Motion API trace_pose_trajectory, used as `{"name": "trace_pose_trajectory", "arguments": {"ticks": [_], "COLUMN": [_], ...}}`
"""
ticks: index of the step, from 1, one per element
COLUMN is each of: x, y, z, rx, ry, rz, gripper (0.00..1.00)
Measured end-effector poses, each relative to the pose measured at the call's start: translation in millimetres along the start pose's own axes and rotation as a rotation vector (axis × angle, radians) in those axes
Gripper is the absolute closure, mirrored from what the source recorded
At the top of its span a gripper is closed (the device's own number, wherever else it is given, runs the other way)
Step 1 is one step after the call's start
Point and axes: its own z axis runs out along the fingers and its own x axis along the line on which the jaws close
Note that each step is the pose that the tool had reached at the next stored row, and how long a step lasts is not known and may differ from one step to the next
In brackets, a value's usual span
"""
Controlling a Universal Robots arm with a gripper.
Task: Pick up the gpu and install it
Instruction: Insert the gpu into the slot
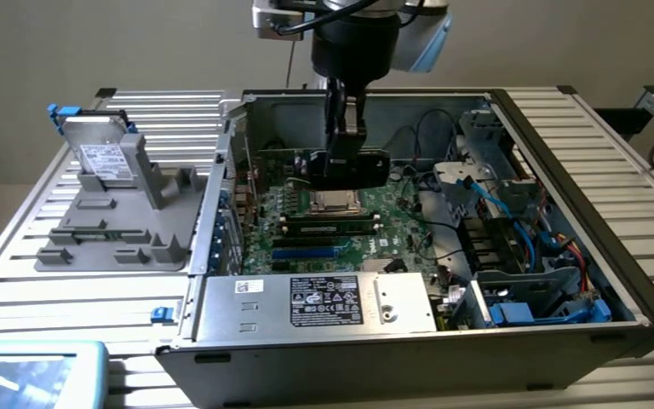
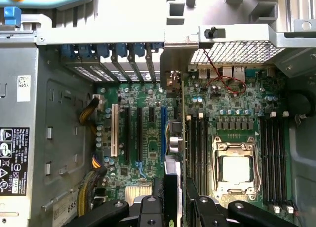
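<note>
**Entry: gpu being gripped inside the open case**

The end effector (image 1: 347,156) is reaching down into the open computer case (image 1: 599,179), and its fingers (image 2: 148,207) are closing on either side of the gpu (image 2: 173,180), gripping it. The gpu is standing on edge over the motherboard (image 1: 304,243), running between the blue slot (image 2: 164,133) and the processor socket (image 2: 236,168). Its metal bracket end is pointing toward the case's rear wall. Whether it is touching a slot cannot be told. At the exterior view's left, a labelled drive (image 1: 106,158) is resting in a grey fixture (image 1: 123,226) on the slatted tabletop (image 1: 31,281).
</note>
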Motion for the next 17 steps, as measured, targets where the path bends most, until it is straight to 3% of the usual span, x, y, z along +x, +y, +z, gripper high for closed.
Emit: {"name": "trace_pose_trajectory", "arguments": {"ticks": [3, 6, 10, 17], "x": [-0.1, -0.2, -0.1, 1.6], "y": [0.1, 1.2, 8.5, 10.0], "z": [4.8, 8.8, 12.2, 25.0], "rx": [-0.0013, -0.0011, -0.0009, -0.0010], "ry": [0.0044, 0.0140, 0.0140, 0.0147], "rz": [0.000, 0.001, 0.001, 0.001], "gripper": [0.72, 0.72, 0.72, 0.72]}}
